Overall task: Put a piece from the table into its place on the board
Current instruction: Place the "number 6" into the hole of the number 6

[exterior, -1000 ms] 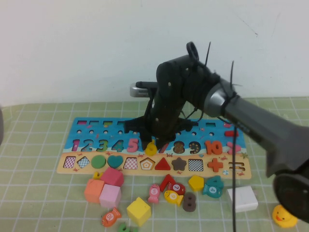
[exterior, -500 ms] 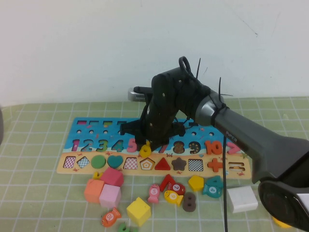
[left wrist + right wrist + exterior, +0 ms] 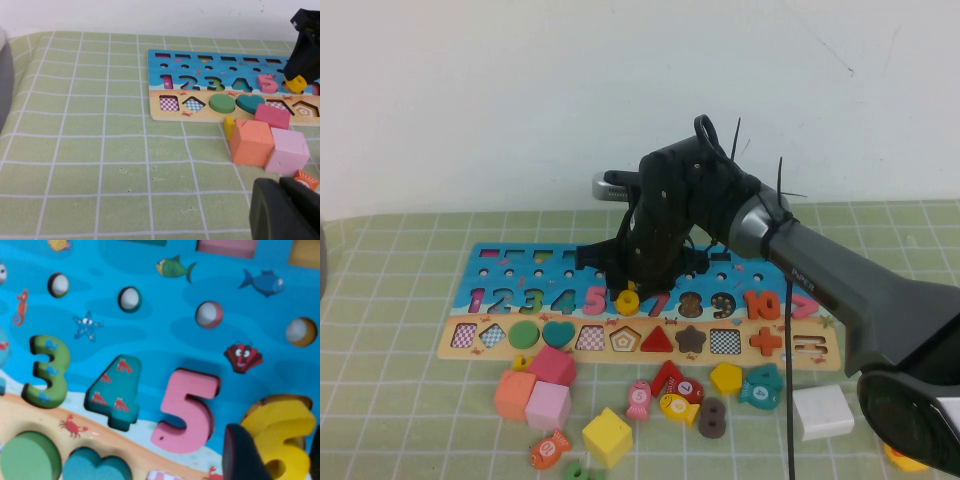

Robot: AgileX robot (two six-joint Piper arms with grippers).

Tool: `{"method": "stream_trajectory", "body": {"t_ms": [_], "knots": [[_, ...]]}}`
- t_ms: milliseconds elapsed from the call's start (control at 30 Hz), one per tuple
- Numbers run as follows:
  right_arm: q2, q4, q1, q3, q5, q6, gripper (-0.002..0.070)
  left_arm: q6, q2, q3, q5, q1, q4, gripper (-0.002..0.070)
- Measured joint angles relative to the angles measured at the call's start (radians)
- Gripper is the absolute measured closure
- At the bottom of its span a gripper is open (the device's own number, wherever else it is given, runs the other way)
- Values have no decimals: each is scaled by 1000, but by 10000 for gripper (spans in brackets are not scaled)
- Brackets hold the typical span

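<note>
The piece, a yellow numeral 6 (image 3: 628,299), is at its cut-out on the board (image 3: 520,262), between the pink 5 and the red 7. My right gripper (image 3: 628,292) reaches down over the board's middle and is shut on it. In the right wrist view the piece (image 3: 282,435) sits tilted over the brown recess of the board (image 3: 150,330), with a dark finger (image 3: 242,455) against its side. My left gripper (image 3: 282,210) is shut and holds nothing. It is held up outside the high view, away from the cubes.
Loose pieces lie in front of the board: an orange cube (image 3: 515,394), pink cubes (image 3: 549,404), a yellow cube (image 3: 608,436), fish pieces (image 3: 678,405), a yellow pentagon (image 3: 725,378) and a white block (image 3: 822,411). The right arm crosses the board's right half.
My right gripper, with the piece in it, came down closer to the board. It now stands at the cut-out between 5 and 7.
</note>
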Motion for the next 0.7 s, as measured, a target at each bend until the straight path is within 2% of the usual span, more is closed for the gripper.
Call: {"method": "stream_trajectory", "body": {"t_ms": [700], "knots": [[0,-13,0,0,0,14,395,0,0,0,1,0,0,676]]}}
